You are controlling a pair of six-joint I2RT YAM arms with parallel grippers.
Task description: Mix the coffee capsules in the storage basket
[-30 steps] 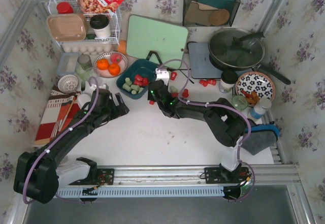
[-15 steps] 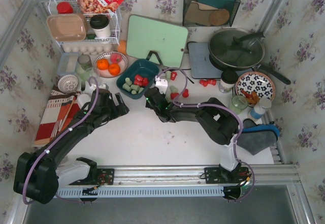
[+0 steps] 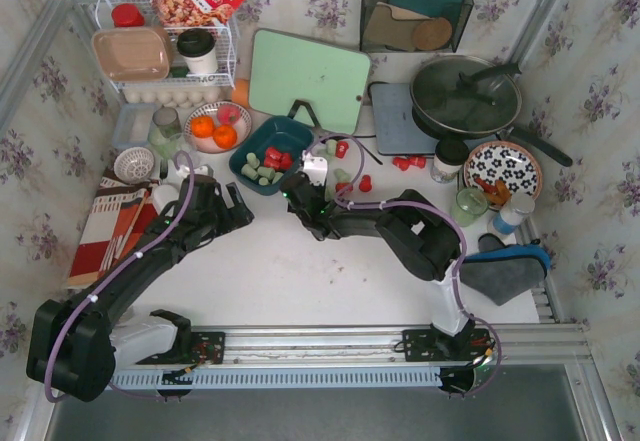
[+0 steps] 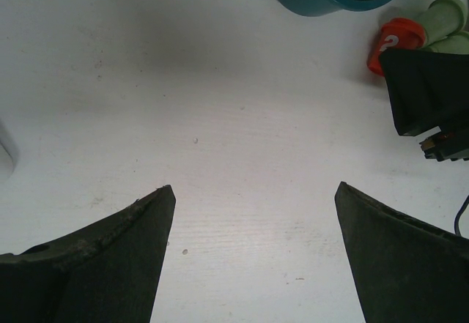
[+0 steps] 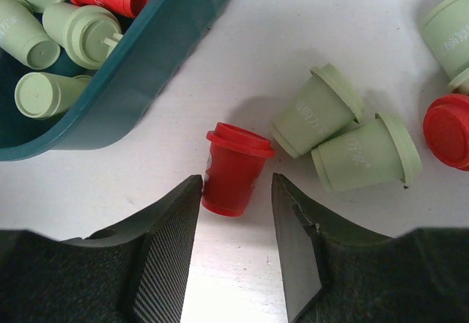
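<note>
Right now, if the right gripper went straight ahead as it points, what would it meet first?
The red capsule, its base between the open fingers of the right gripper. The storage basket lies to one side, green capsules to the other.

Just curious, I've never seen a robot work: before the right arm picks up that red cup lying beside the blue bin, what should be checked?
1. Red cup lies inside the right gripper: ok.
2. Jaws closed on it: not ok, a gap shows on one side.
3. Green cups clear of that gripper: cannot tell, one lies very near.
4. Blue bin has room for more: ok.
5. Left gripper open, off to the side over the table: ok.
</note>
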